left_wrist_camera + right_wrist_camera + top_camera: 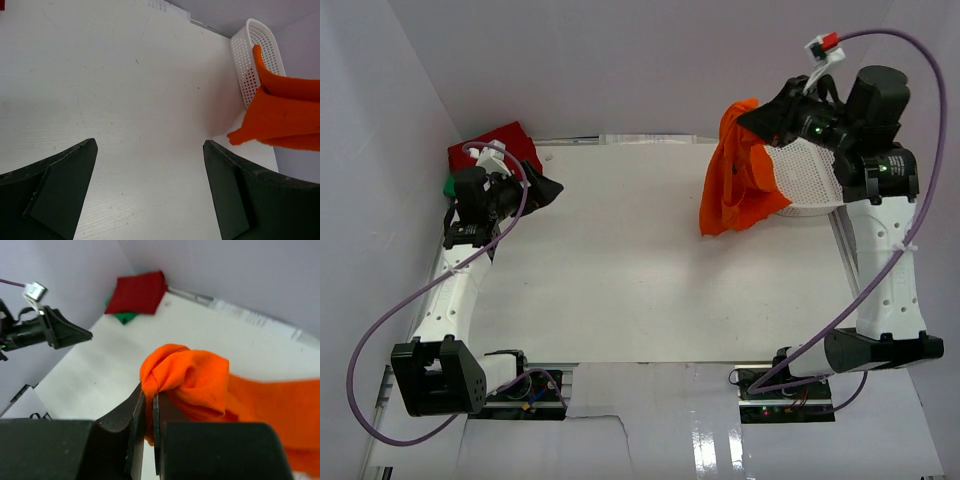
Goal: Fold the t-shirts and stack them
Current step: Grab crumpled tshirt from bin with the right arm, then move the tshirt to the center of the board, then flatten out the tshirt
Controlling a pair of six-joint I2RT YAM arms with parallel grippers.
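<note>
The white table [640, 290] spreads out from the two arm bases at its near edge. On the left side, the left pincer [150, 144] hangs above bare table with its jaws spread wide and nothing between them, pointing across toward the right side.

Farther back on the right, the right pincer [148, 396] is lifted off the table, its jaws pinched narrow on a bunched fold of the orange t-shirt [728, 190]. The shirt hangs down from that grip in a loose, crumpled drape. Its lower edge seems to stay just clear of the table, though the overhead view does not settle that. Just beside the hanging cloth, on its right, the white mesh basket [808, 180] stands upright near the far right of the table; one flap of orange cloth falls across its rim.

In the far left corner, well apart from the orange one, the red t-shirt [137, 292] lies flat and compact on top of the green t-shirt [125, 317], of which only a near edge shows beneath.
</note>
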